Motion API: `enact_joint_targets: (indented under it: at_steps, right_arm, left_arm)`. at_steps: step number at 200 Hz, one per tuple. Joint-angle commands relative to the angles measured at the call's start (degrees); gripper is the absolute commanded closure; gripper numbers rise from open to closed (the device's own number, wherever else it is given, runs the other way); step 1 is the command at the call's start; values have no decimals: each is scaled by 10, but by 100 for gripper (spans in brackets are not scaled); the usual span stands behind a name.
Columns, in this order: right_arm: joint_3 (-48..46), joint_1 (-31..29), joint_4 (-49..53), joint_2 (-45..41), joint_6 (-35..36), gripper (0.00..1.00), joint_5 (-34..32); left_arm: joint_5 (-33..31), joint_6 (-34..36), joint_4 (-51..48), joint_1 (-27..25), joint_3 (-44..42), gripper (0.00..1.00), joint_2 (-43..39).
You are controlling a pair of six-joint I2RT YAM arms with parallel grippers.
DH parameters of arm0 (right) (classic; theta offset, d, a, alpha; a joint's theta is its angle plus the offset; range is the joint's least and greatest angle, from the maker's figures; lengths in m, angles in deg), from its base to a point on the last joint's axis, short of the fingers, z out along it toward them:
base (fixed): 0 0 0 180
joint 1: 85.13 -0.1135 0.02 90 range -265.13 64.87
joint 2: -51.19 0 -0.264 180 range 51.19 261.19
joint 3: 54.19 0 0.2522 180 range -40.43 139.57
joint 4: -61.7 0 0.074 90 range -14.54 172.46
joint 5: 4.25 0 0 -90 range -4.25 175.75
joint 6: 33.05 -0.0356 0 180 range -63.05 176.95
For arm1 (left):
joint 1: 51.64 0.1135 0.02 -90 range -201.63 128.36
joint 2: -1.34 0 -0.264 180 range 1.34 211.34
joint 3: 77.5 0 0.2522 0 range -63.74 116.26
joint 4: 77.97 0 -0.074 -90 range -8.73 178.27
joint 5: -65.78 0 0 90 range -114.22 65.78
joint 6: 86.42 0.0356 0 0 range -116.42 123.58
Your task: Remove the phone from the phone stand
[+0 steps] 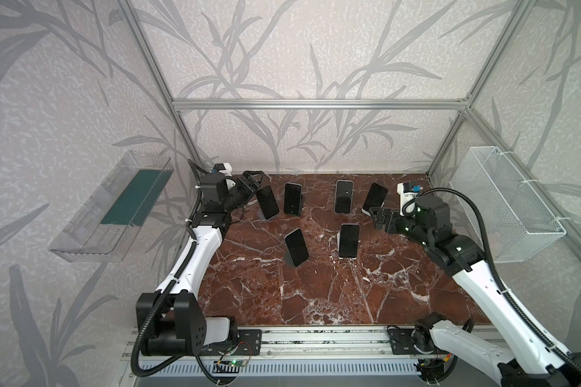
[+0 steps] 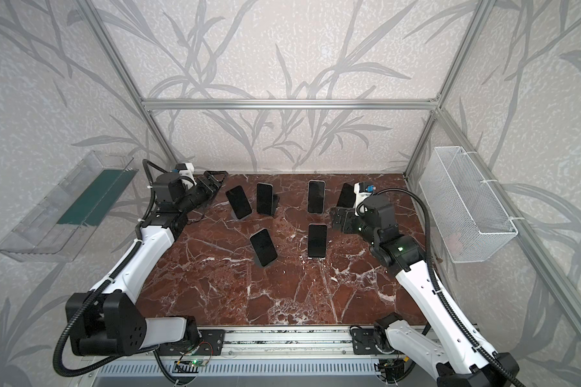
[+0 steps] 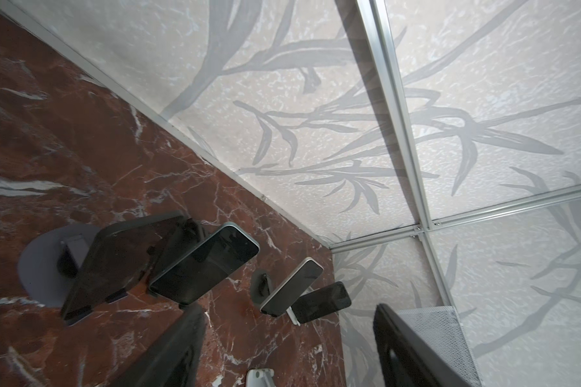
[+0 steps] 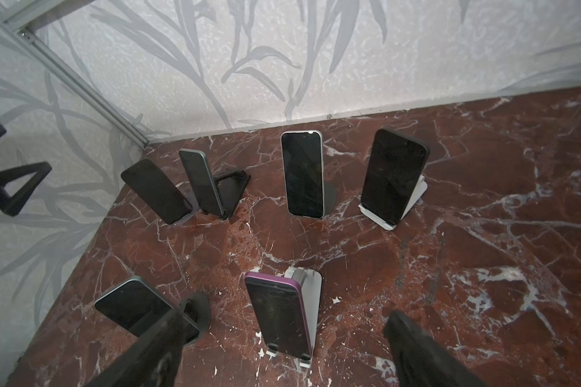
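glossy purple-rimmed phone [image 4: 279,315] on angular white stand [image 4: 313,295], lower centre, veined red marble table [image 4: 450,251]; left gripper [image 1: 253,177], right gripper [image 1: 373,217] both gaping, empty.

Pale wallpaper [image 1: 282,50] printed with grey leafy stems is covering the back and side walls, and an aluminium frame [image 1: 316,104] is running across it. A red-brown marble tabletop [image 1: 316,295] veined in white is catching soft, even light. A clear plastic tray [image 1: 81,241] with a green liner [image 1: 131,197] is hanging on the left wall, and a white wire mesh basket [image 1: 483,201] is hanging on the right.
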Motion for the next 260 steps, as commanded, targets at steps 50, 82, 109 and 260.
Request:
enact_joint_targets:
  at_steps: [50,82,109,260]
  right_arm:
    - [-58,-87,54,-33,-68,7,-114]
    - [-67,-89,96,-69,-72,7,-123]
    - [-71,-90,116,-94,-79,7,-138]
    - [-35,-89,48,28,116,2,-204]
  left_arm:
    - [54,-14,129,-67,-25,20,10]
    - [54,0,132,-79,-26,20,1]
    - [41,-8,128,-78,-32,20,-12]
    - [-22,66,95,-36,-48,1,4]
